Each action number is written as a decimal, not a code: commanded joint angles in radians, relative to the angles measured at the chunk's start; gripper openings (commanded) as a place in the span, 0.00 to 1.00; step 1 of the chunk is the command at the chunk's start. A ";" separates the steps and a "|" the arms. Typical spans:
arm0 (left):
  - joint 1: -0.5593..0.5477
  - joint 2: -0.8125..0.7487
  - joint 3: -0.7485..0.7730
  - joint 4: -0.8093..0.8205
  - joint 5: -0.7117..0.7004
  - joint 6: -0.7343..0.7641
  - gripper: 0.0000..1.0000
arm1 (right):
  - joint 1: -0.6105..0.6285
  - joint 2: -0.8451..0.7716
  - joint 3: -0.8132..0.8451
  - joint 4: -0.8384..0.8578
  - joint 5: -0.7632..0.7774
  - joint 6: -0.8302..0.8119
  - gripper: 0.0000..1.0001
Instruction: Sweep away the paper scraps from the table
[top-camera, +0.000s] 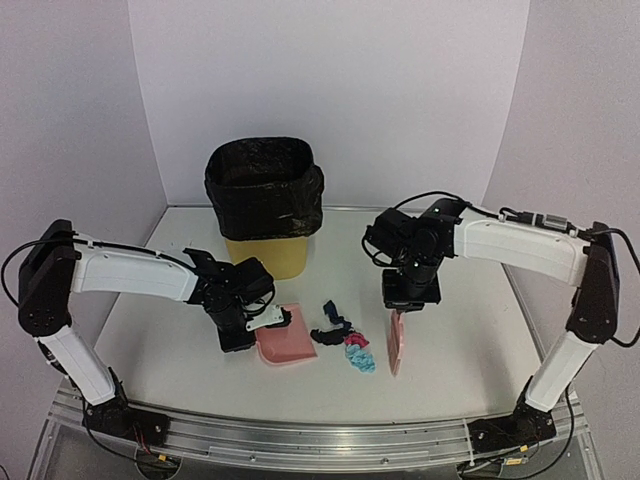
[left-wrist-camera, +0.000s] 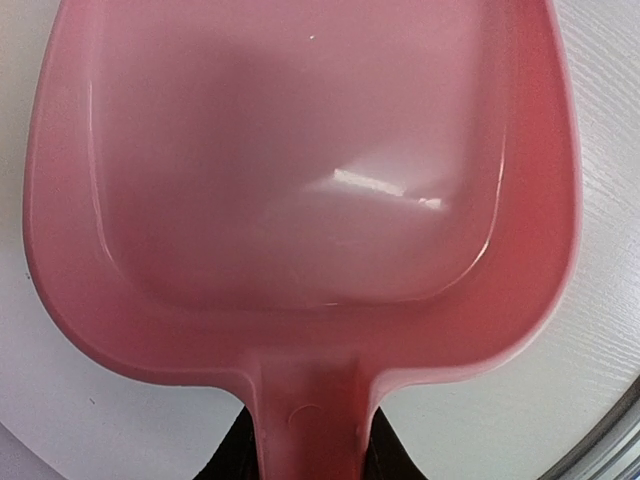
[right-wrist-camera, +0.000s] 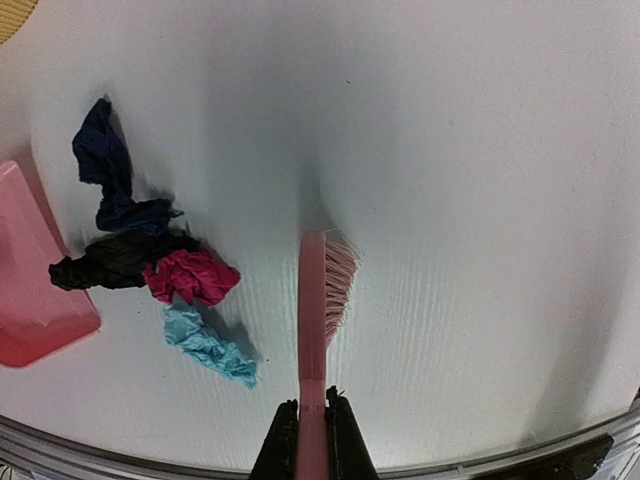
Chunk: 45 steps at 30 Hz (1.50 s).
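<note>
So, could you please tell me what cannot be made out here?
Inside of the bin: top view, hidden by its near wall.
The left hand: left wrist view, mostly behind the dustpan handle, cut by the bottom edge.
Count of the paper scraps: top and right wrist views, wads overlap.

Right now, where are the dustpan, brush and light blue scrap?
dustpan (left-wrist-camera: 300, 170), left wrist view, middle of its scoop floor.
brush (right-wrist-camera: 312, 300), right wrist view, on its pink back.
light blue scrap (right-wrist-camera: 208, 345), right wrist view, its crumpled middle.
</note>
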 joint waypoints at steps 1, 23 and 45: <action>-0.004 0.064 0.059 -0.043 0.045 0.031 0.00 | 0.036 0.108 0.117 0.059 -0.038 -0.044 0.00; -0.004 0.074 0.024 0.005 0.119 0.045 0.00 | 0.189 0.370 0.476 0.121 -0.140 -0.207 0.00; -0.002 0.044 -0.040 0.030 0.152 0.037 0.00 | 0.190 0.242 0.423 0.144 0.009 -0.117 0.00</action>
